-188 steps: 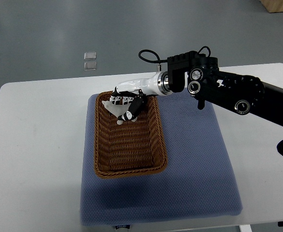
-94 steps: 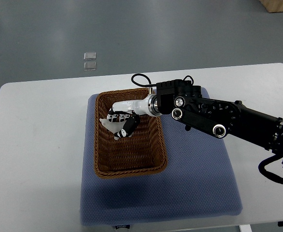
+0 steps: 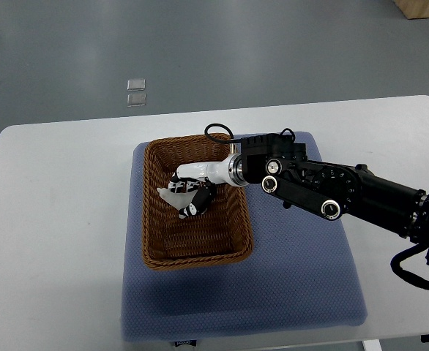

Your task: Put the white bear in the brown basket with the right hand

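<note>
As seen from the top view, the right arm (image 3: 346,194) enters from the picture's right edge and reaches leftward over a blue mat (image 3: 295,285) laid on a white tabletop (image 3: 53,219). Its black links end in a white wrist section, and the right hand (image 3: 187,191) sits inside the brown basket (image 3: 163,252), over the basket's far half. The fingers are curled around the white bear (image 3: 170,196), of which a large pale part shows at the hand's left side; whether the bear touches the basket floor cannot be told. The basket, a rectangular woven tray, rests on the left part of the mat, with its long sides running away from the robot. A black cable (image 3: 218,131) loops above the wrist. On the grey floor (image 3: 273,44) beyond the tabletop lie two small pale squares (image 3: 135,91), one just behind the other. A wooden object (image 3: 423,7) shows at the upper right corner. No left arm appears.
</note>
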Available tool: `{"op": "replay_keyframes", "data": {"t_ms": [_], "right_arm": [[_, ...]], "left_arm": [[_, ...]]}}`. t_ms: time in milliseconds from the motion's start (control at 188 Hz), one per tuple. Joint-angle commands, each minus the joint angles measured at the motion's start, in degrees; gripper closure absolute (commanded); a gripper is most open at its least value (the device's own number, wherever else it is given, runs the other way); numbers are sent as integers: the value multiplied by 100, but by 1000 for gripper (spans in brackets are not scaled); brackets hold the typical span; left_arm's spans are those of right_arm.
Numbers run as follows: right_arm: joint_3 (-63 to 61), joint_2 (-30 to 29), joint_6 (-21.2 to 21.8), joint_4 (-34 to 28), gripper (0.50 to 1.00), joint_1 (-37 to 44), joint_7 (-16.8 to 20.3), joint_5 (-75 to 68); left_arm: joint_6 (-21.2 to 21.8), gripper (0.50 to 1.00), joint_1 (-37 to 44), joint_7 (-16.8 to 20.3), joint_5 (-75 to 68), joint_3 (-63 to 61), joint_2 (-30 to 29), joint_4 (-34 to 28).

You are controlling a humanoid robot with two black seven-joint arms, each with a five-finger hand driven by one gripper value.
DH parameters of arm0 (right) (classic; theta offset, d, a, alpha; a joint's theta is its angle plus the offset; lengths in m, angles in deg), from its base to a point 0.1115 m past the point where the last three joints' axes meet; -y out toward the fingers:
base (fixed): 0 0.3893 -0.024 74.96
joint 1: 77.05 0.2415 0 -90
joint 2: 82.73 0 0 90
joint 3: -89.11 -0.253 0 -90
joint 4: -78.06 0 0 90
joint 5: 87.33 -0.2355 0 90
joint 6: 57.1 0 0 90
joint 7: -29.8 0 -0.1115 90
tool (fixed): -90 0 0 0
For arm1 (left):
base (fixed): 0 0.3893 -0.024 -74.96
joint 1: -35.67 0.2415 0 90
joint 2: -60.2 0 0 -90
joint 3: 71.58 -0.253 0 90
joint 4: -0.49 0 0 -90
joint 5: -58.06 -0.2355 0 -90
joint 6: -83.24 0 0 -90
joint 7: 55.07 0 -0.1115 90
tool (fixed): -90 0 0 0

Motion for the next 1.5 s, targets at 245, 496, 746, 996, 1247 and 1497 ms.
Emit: {"op": "replay_keyframes", "data": {"t_ms": [245, 496, 746, 996, 1247, 1497], "right_arm": [[-469, 101, 276, -12, 576, 176, 17, -211], [-1708, 558, 329, -12, 576, 281, 17, -1213], [-3685, 488, -453, 208, 576, -730, -132, -3181], [-4503, 321, -936, 270, 576, -1845, -1195, -5070], [-4503, 198, -875, 639, 574, -2303, -1705, -6644], [-4503, 145, -901, 648, 574, -2294, -1714, -6767]], "left_arm": [[0, 500, 0, 0, 0, 0, 0, 10], [0, 500, 0, 0, 0, 0, 0, 10], [0, 500, 0, 0, 0, 0, 0, 10], [0, 500, 0, 0, 0, 0, 0, 2], [0, 500, 0, 0, 0, 0, 0, 19], [0, 500, 9, 0, 0, 0, 0, 19]]}}
